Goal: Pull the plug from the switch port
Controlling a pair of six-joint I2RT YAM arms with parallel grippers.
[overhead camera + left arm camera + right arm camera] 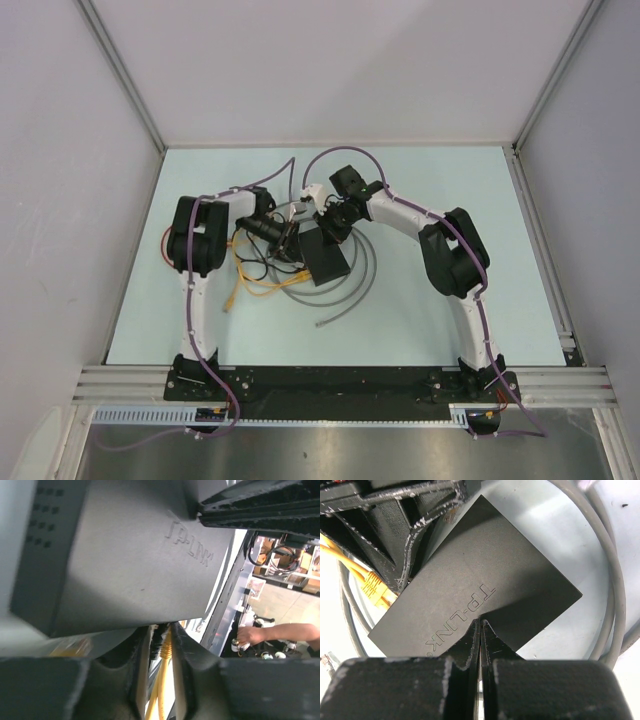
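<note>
Two pincers tend the switch (326, 260), lying flat at the middle of the top view. The right gripper (481, 630), fingers pressed together, rests its tips on the switch's top, while the left gripper (162, 655) stands narrow about the black plug (372, 587) at the switch's left edge, clamped or not I cannot tell. Light and smooth, the switch would likely slide unless pinned; the stiff plug is best taken by its body, not its limp cable (255, 290).

Flat matte-black rectangular box (130, 565), embossed TP-LINK lettering, fills upper view; black cable plug (165, 650) at its near edge, between left gripper (160, 632) fingers (120, 677).
</note>
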